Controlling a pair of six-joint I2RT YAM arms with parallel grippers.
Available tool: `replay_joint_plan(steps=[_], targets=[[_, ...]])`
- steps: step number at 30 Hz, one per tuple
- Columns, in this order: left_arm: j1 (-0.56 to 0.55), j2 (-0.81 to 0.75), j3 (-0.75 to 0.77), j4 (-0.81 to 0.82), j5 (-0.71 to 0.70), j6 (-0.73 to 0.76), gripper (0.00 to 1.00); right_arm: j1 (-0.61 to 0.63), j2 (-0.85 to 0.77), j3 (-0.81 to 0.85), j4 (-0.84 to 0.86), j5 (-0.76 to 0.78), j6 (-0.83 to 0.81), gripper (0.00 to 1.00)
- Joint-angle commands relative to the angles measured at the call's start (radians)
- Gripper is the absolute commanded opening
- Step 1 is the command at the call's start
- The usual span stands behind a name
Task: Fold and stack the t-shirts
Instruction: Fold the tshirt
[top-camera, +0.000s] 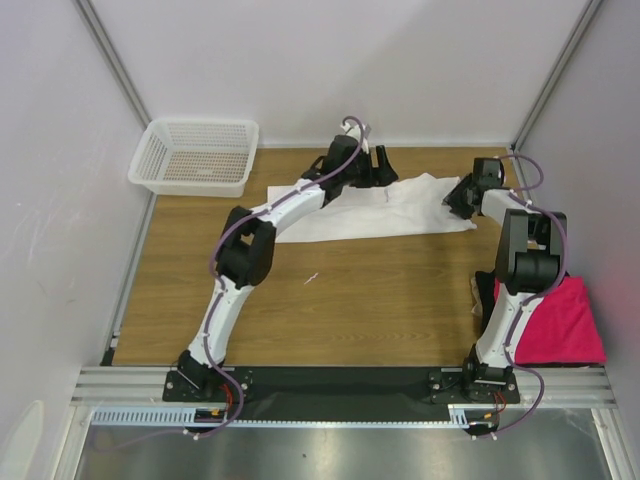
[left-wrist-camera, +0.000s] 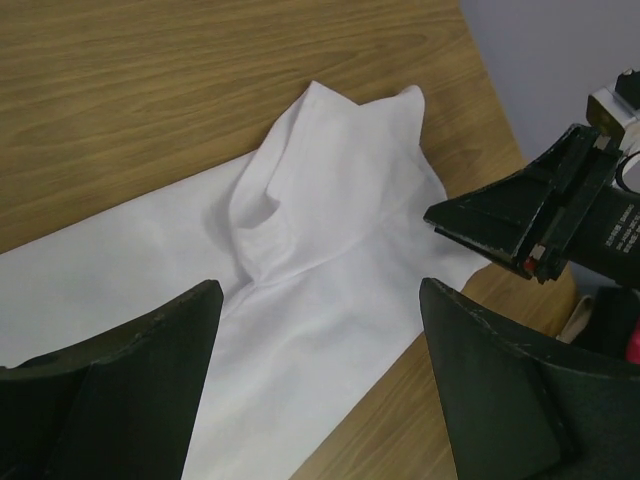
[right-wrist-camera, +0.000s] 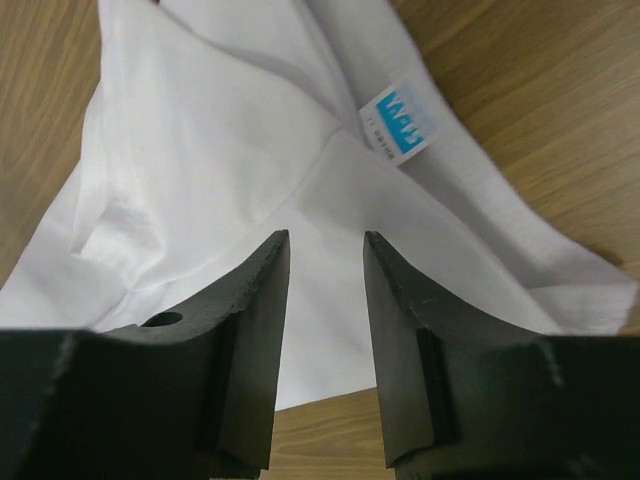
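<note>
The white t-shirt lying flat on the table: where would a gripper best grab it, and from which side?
Probably its right-hand end, from straight above. The white t-shirt lies flat on the table, so nothing can slip under it, but a raised fold near that end stands up enough to be pinched. The right gripper hangs over that end, jaws apart.

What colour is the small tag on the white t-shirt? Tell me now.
The tag is blue with white lettering, clearest in the right wrist view.

wooden table (top-camera: 330, 300) between plain white walls (top-camera: 400, 60)
</note>
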Motion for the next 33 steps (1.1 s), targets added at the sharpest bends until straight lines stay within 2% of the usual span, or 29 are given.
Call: replay_joint_plan(steps=[1,6,15,20,28,33], targets=[[-0.013,0.054,0.076,0.212,0.030,-0.153,0.86,-0.025,0.000,-0.016,0.035,0.077,0.013,0.41],[-0.042,0.208,0.234,0.284,0.001,-0.318,0.87,-0.059,-0.060,-0.106,0.041,0.134,0.041,0.37],[-0.065,0.278,0.238,0.367,-0.016,-0.442,0.88,-0.073,-0.095,-0.203,0.065,0.163,0.047,0.33],[-0.101,0.279,0.239,0.338,-0.013,-0.408,0.87,-0.074,-0.095,-0.214,0.076,0.154,0.051,0.32],[-0.118,0.249,0.244,0.205,-0.114,-0.293,0.86,-0.074,-0.109,-0.220,0.076,0.155,0.047,0.32],[-0.120,0.277,0.241,0.200,-0.073,-0.338,0.85,-0.074,-0.107,-0.220,0.078,0.154,0.048,0.32]])
